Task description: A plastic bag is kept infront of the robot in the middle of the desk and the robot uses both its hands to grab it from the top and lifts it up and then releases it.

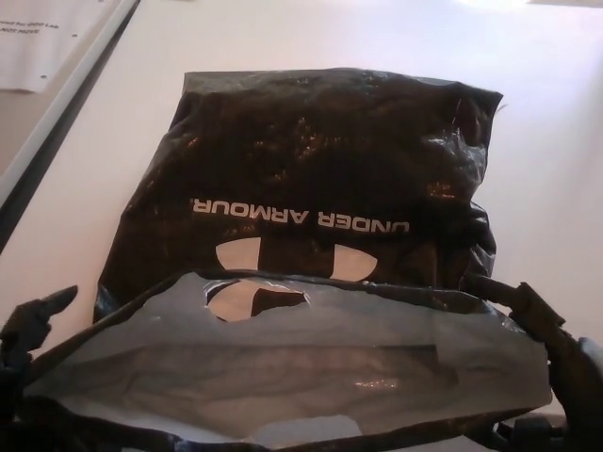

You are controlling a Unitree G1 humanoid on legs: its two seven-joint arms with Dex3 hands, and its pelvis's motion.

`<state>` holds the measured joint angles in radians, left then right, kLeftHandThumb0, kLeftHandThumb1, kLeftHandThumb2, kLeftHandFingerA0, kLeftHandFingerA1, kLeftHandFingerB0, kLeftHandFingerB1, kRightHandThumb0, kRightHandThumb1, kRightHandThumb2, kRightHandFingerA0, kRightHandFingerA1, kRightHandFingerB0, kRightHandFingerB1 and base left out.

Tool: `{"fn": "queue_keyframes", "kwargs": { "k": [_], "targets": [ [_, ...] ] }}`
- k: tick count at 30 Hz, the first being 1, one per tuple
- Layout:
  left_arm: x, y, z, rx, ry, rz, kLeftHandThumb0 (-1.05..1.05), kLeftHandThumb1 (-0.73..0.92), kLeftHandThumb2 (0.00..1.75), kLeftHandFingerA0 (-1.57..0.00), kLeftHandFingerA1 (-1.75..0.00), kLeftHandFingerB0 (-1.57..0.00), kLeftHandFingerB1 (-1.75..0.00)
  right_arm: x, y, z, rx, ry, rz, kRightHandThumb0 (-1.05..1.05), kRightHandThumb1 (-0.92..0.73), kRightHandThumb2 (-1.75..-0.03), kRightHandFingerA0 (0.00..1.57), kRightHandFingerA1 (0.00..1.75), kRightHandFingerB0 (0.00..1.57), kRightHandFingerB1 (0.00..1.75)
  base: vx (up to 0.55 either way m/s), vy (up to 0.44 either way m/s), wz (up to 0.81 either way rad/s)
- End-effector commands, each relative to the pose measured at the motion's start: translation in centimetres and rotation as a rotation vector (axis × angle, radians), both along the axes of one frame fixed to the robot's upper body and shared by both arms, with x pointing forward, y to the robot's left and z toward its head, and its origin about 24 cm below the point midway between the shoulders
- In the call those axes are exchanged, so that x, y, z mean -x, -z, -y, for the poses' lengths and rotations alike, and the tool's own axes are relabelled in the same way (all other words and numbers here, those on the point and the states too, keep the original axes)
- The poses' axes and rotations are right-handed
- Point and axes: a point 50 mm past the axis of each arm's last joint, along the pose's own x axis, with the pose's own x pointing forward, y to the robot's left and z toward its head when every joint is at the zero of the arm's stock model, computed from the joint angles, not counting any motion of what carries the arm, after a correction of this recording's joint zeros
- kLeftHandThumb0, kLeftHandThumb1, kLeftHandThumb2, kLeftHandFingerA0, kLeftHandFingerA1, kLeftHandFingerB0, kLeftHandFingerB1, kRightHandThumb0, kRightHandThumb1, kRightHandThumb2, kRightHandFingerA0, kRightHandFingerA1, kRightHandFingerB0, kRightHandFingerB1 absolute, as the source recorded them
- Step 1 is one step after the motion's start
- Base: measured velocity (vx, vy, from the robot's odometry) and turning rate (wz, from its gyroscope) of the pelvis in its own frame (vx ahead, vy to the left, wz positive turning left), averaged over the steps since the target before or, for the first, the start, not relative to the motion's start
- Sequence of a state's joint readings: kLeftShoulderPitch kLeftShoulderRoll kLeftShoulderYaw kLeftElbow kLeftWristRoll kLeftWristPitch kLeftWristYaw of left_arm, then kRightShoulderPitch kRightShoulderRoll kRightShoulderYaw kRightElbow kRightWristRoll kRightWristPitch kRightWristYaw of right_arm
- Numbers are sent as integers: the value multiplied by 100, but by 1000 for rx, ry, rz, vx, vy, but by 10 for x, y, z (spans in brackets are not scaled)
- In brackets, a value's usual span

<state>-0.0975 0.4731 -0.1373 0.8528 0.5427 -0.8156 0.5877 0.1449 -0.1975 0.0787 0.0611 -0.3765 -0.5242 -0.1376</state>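
Observation:
A black plastic bag point(320, 160) with white "UNDER ARMOUR" lettering lies flat on the white desk point(551, 141). Its mouth point(283, 363) gapes toward me and shows the grey inside. At the mouth's left corner my left hand point(28, 325) rises from the bottom edge, its fingers apart and holding nothing. My right hand point(532, 325) is at the mouth's right corner, open, with one finger point(504, 294) reaching across the bag's upper rim. I cannot tell whether that finger touches the plastic. The lower part of both hands is cut off by the picture's edge.
A white printed sheet point(42, 42) lies at the far left on a second surface, beyond a dark gap point(52, 132) along the desk's left edge. Bare desk shows to the right of the bag and behind it.

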Motion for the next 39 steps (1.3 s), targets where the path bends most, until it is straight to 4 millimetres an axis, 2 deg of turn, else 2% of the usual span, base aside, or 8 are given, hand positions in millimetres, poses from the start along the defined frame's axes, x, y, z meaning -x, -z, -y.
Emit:
{"fn": "queue_keyframes", "kwargs": {
  "k": [1,9,14,16,18,19,20,39],
  "targets": [
    [11,2,17,51,83,-2,-24,27,85,-10,-51,-10,-51,-2,0,-5,-12,-14,-15,-29,-16,-75,47,72,14,55,0,0,0],
    [36,0,50,226,235,-29,-35,44,54,-32,-32,-28,-31,-12,4,-10,-15,-8,-23,-50,-24,-64,46,72,17,54,0,0,0],
    [47,-6,69,351,326,3,-32,54,57,-62,-41,-55,-37,-17,9,-11,-38,-1,-52,-35,-32,-50,65,91,61,70,0,0,0],
    [47,-12,77,422,339,41,-36,57,57,-72,-108,-74,-70,-20,10,-10,-42,7,-80,-35,-39,-57,101,158,107,141,0,0,0],
    [47,-15,81,432,325,45,-36,62,59,-64,-154,-62,-106,-20,10,-12,-45,25,-79,-27,-30,-80,140,146,132,139,0,0,0],
    [47,-16,81,432,324,45,-36,62,59,-64,-154,-62,-106,-20,10,-12,-46,26,-79,-27,-30,-80,140,146,132,139,0,0,0],
    [45,-17,83,434,308,35,-35,73,56,-63,-175,-41,-162,-22,11,-11,-110,12,-104,-23,-51,-67,128,175,109,175,0,0,0],
    [5,-71,105,496,367,259,-22,76,53,-60,-175,-41,-175,-35,-31,-36,-276,-52,-66,-10,-37,-99,157,157,143,150,0,0,0]
  ]
}}
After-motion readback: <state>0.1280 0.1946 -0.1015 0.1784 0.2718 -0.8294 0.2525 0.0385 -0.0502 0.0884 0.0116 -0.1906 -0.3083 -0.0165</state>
